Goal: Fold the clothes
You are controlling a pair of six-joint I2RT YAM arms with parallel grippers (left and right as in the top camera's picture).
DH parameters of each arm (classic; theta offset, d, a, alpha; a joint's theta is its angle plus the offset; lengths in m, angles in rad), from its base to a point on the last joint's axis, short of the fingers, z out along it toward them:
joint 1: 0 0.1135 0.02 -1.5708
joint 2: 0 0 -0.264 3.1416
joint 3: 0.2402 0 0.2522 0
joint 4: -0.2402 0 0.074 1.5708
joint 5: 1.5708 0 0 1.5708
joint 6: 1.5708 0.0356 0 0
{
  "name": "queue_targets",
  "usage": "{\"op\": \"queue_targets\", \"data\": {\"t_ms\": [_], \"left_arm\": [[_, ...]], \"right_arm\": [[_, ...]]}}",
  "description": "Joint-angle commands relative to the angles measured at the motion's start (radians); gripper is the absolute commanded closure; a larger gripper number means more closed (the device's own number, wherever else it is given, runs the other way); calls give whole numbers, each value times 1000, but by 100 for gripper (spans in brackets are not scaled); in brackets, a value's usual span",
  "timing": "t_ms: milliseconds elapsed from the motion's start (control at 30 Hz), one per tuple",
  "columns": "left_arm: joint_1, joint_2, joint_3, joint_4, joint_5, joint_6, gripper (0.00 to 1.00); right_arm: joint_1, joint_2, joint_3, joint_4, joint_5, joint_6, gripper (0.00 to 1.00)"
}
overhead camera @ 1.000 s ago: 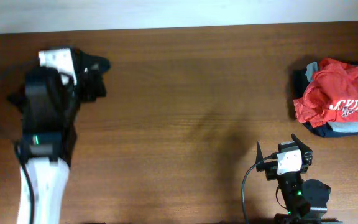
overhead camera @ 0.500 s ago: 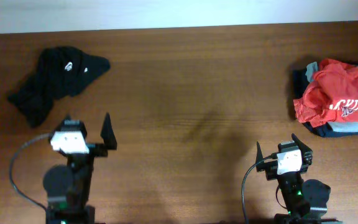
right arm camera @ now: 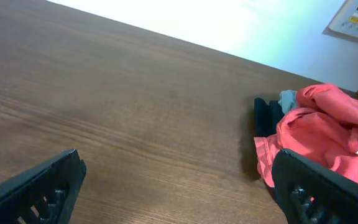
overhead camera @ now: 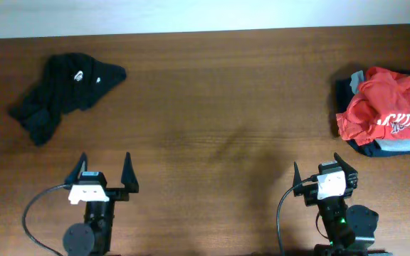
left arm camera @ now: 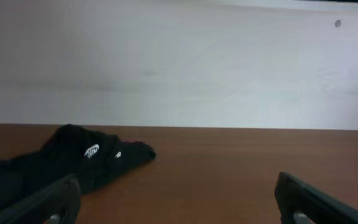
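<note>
The black garment (overhead camera: 62,89) with small white marks lies in a crumpled heap at about 10 o'clock on the brown tabletop (overhead camera: 219,107). The orange-red T-shirt (overhead camera: 386,107) with white letters sits bunched on top of some dark and pale blue clothes (overhead camera: 347,89) at about 3 o'clock. The left fingers (overhead camera: 127,174) at 7 o'clock are spread wide and hold nothing, well apart from the black garment, and the right fingers (overhead camera: 296,176) at 5 o'clock are spread wide too, holding nothing

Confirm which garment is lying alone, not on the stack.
The black garment, crumpled alone at the far left. The orange-red T-shirt tops a stack at the right edge.
</note>
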Motion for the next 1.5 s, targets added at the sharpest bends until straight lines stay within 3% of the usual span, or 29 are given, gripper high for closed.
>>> {"op": "queue_targets", "data": {"t_ms": [0,200,1467], "left_arm": [[5,-66,-27,-49,10,12,1],[5,-89,-43,-194,5,12,1],[5,-88,-43,-188,2,12,1]], "right_arm": [[8,-9,-8,-1,9,15,1],[8,-9,-8,-1,9,15,2],[8,-9,-8,-1,9,15,1]]}}
